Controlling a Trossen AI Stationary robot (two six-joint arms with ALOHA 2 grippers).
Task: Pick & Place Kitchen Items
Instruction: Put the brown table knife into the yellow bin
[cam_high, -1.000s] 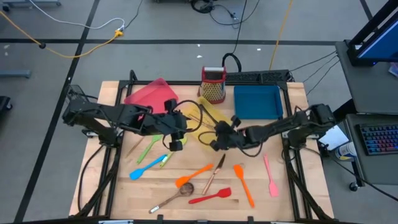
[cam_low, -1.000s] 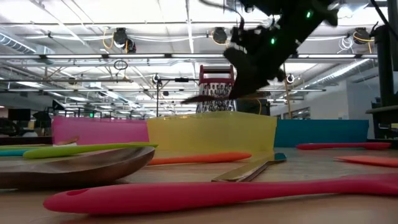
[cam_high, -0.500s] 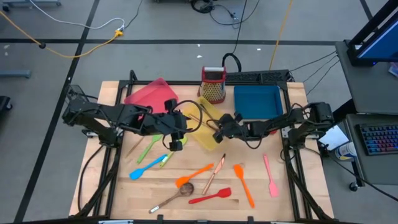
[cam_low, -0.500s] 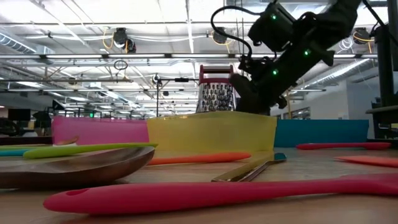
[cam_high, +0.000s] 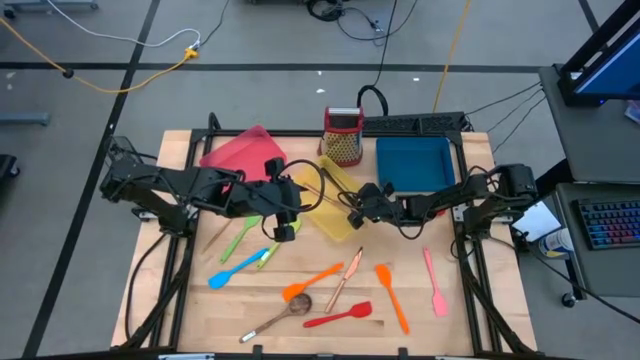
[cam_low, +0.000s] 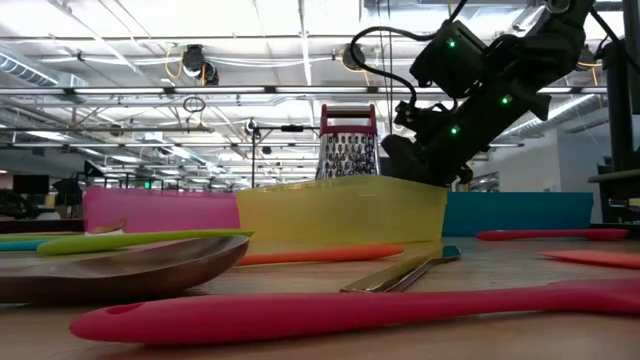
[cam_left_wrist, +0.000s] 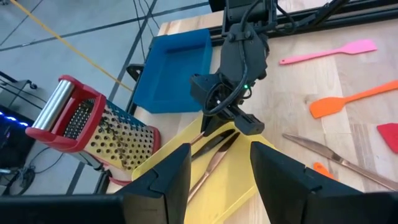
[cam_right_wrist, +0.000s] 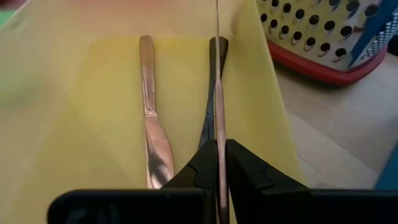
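Bench of pale wood, viewed from above, with both arms reaching toward its middle.

Right hand: we find it low over the yellow tray, its fingers pinched shut on a thin copper-coloured utensil seen edge-on, which runs straight out ahead over the tray. In the low view this hand sits just above the tray's rim.

Yellow tray, contents: we count one copper-coloured table knife lying flat, and a dark utensil beside it, directly under the gripped piece.

Left hand: held above the bench just beside the yellow tray, fingers spread apart, nothing between them.

Other trays: pink tray at the far left, tilted; blue tray at the far right. Box grater with red top, upright between them.

Loose items on the bench, as we list them:
- green spatula and blue spatula, near the left hand;
- orange spoon, near the centre;
- copper-coloured knife, lying just beside the orange spoon;
- brownish spoon and red spatula, at the near edge;
- orange spatula and pink spatula, to the right, well apart from the trays.
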